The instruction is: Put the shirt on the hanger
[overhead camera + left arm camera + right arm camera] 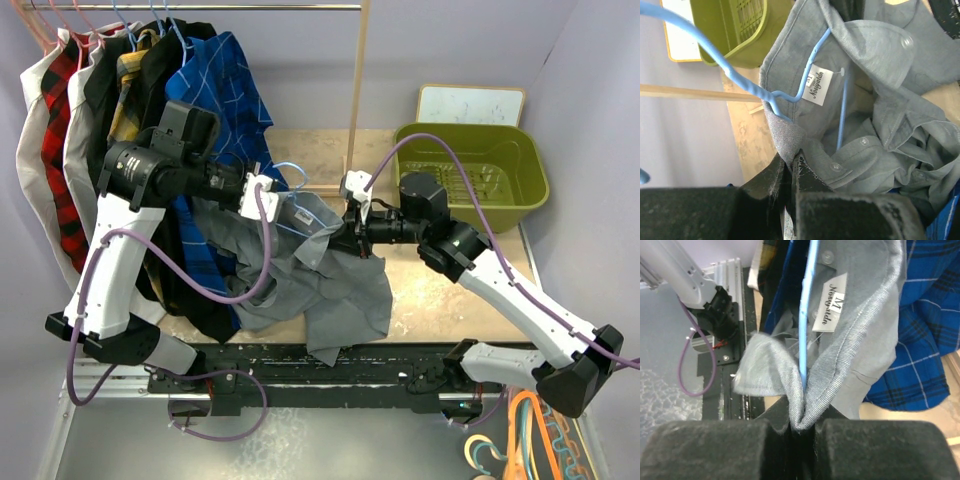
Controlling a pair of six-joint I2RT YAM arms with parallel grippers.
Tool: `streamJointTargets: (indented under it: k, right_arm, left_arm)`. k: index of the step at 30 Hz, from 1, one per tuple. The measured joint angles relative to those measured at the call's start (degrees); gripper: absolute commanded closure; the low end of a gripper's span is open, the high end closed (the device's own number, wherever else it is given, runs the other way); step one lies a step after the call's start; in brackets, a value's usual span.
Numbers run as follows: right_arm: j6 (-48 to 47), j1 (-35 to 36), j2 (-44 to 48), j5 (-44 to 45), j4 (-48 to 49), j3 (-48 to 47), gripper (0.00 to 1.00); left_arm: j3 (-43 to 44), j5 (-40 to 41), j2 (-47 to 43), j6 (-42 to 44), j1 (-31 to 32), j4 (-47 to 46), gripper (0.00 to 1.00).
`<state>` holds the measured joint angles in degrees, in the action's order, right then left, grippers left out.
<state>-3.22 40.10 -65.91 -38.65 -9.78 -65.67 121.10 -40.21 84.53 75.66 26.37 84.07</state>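
The shirt (335,285) sags over the table (450,290) with the hanger (735,77) threaded inside its neck (label (819,85) showing), one collar edge pinched tight in the closed left gripper (791,162), the opposite fold clamped in the closed right gripper (802,421) against the blue wire.

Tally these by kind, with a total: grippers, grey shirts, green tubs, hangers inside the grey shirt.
Grippers: 2, left gripper and right gripper
Grey shirt: 1
Green tub: 1
Hanger inside the grey shirt: 1
Total: 5
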Motion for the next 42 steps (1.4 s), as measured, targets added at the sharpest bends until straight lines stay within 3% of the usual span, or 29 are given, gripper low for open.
streamJointTargets:
  k: [9,14,32,35,38,39,40,41,42]
  right_arm:
    - [0.4,0.0,-0.1,1.2,-0.5,0.0,1.0]
    - [1.1,0.0,-1.2,1.9,-1.2,-0.5,0.9]
    - [2.6,4.0,-4.7,4.7,-2.0,-4.2,0.91]
    - [2.6,4.5,-5.8,5.4,-2.2,-4.6,1.0]
    - [2.6,4.8,-6.3,6.5,-2.2,-4.6,1.0]
    - [2.6,4.8,-6.2,7.1,-2.2,-4.6,1.0]
    - [2.7,4.9,-6.1,8.1,-2.2,-4.6,1.0]
    - [2.9,5.0,-5.9,9.1,-2.1,-4.5,1.0]
    - [3.1,5.1,-5.7,9.8,-1.7,-4.3,1.0]
  left_arm:
    - [-1.2,-0.3,-0.2,-0.1,0.3,-0.3,1.0]
    - [-2.3,0.4,-0.1,-0.2,0.3,-1.5,1.0]
    - [-2.6,2.3,-0.1,-1.1,0.8,-2.0,1.0]
    - [-2.6,3.0,-0.1,-1.1,0.8,-1.9,1.0]
    - [-2.6,3.5,-0.1,-1.1,0.9,-1.7,1.0]
    - [-2.6,3.6,-0.1,-1.1,1.0,-1.7,0.9]
    - [-2.6,3.7,-0.1,-1.1,1.0,-1.7,0.64]
    - [-2.6,3.7,-0.1,-1.3,1.0,-1.8,0.1]
    - [-2.7,3.7,-0.1,-1.5,1.1,-2.2,0.0]
